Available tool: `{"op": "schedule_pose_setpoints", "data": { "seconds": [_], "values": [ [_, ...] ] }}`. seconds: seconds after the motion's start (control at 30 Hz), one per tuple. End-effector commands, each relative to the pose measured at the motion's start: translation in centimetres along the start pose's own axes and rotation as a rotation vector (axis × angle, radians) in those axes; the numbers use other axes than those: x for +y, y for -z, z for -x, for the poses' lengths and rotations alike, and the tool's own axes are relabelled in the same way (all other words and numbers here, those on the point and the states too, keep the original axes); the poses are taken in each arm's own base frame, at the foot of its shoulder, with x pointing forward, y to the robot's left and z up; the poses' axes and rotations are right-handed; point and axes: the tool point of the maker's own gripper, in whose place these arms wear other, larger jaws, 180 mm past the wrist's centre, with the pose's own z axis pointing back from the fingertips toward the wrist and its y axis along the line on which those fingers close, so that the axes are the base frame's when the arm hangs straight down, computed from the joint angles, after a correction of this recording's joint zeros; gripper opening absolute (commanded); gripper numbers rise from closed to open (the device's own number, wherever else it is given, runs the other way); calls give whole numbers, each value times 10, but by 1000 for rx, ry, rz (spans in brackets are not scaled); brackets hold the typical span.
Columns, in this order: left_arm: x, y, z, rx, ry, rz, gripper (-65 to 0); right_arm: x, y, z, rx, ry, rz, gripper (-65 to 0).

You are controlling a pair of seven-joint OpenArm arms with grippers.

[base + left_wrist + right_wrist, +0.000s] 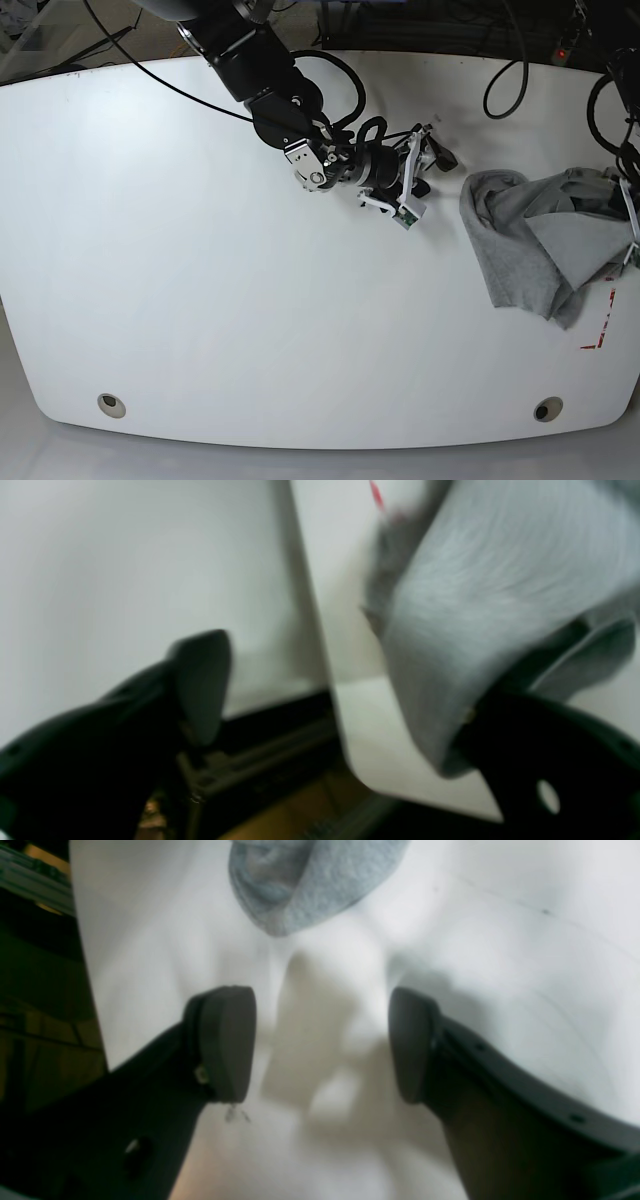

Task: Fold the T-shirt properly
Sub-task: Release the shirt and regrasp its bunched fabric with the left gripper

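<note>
The light grey T-shirt (528, 240) lies crumpled at the table's right side. My right gripper (436, 168) is open and empty, just left of the shirt's near edge, apart from it. In the right wrist view the gripper (320, 1040) hovers over bare table with a shirt fold (310, 880) ahead of it. My left gripper (630, 228) is at the shirt's right edge, mostly cut off by the frame. In the left wrist view the gripper (345, 680) stands wide open, and shirt cloth (480, 595) drapes over its right finger (530, 740).
The white table (200, 250) has two round holes near its front edge (111, 405) (545, 408). A red tape corner (600, 325) marks the table right of the shirt's lower end. Black cables (510, 70) run along the back edge. The table's edge and a dark frame (280, 760) show below the left gripper.
</note>
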Motion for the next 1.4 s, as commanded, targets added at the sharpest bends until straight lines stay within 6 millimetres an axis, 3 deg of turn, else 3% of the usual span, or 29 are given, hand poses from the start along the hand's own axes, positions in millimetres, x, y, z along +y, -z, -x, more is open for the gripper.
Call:
{"op": "schedule_pose_setpoints", "data": {
  "seconds": [0.0, 0.3, 0.4, 0.5, 0.67, 0.97, 1.2, 1.37],
  "values": [
    [-11, 0, -5, -27, -25, 19, -126, -2, -4, -14, -25, -24, 7, -249],
    [-91, 6, -51, -178, -41, 206, -125, -5, -5, -11, -19, -24, 13, -249],
    [-121, -4, -70, -236, 14, 282, -125, -8, -7, -9, -15, -24, 20, -249],
    [-148, -12, -73, -273, 22, 377, -125, -10, -8, -6, -10, -23, 24, -249],
    [-159, -14, -61, -217, 27, 446, -125, -12, -9, -5, -8, -24, 27, -249],
    [-162, -27, -42, -200, 41, 605, -125, -17, -12, -2, -2, -24, 37, -249],
    [-171, -63, -47, -335, -32, 839, -125, -18, -13, -1, 0, -25, 40, -249],
    [-172, -64, -42, -325, -28, 851, -126, -18, -13, -1, 0, -25, 40, -249]
  ]
}}
